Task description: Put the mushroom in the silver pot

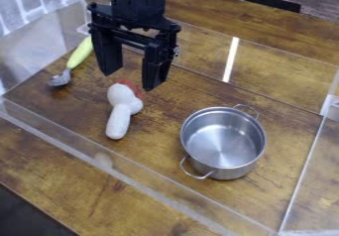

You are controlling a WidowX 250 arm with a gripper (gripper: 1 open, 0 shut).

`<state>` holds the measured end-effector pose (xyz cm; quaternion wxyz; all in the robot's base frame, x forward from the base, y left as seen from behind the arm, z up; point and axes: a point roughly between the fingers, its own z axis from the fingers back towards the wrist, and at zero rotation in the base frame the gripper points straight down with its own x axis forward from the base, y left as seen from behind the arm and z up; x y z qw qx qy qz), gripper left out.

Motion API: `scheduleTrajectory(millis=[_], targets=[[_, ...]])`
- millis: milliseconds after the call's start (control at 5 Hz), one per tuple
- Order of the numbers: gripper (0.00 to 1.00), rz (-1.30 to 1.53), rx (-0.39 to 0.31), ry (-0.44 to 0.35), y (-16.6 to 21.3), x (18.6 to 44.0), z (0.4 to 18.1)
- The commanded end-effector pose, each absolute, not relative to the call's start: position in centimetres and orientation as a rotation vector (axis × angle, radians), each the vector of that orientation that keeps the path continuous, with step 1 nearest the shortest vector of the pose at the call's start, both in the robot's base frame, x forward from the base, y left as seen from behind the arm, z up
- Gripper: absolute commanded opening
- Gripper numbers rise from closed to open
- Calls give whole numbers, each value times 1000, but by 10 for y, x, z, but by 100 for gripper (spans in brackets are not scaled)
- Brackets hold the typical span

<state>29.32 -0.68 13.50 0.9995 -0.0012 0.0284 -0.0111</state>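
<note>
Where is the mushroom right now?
The mushroom lies on the wooden table, left of the silver pot, just below the open claw.

The pincer (127, 61) hangs over the table (79, 171), its tips pointing down and standing apart with nothing between them. The mushroom (123, 111) lies on the table just in front of the pincer, its cap end close under the tips and its stem running toward the viewer. The pot (223, 141) stands upright in front and to the right of the pincer, apart from the mushroom. A spoon (61, 78) lies to the pincer's left, with its slim handle (81, 52) just behind its bowl.
</note>
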Motion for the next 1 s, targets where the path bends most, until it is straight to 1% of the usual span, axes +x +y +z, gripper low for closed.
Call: scheduleTrajectory(millis=[0, 200, 400, 600, 800], targets=[[0, 42, -4, 77, -16, 304, 130], [100, 77, -5, 75, -8, 305, 120], [100, 92, 2, 78, 0, 304, 115], [100, 185, 5, 67, -3, 297, 108], [100, 251, -6, 54, -8, 293, 94]])
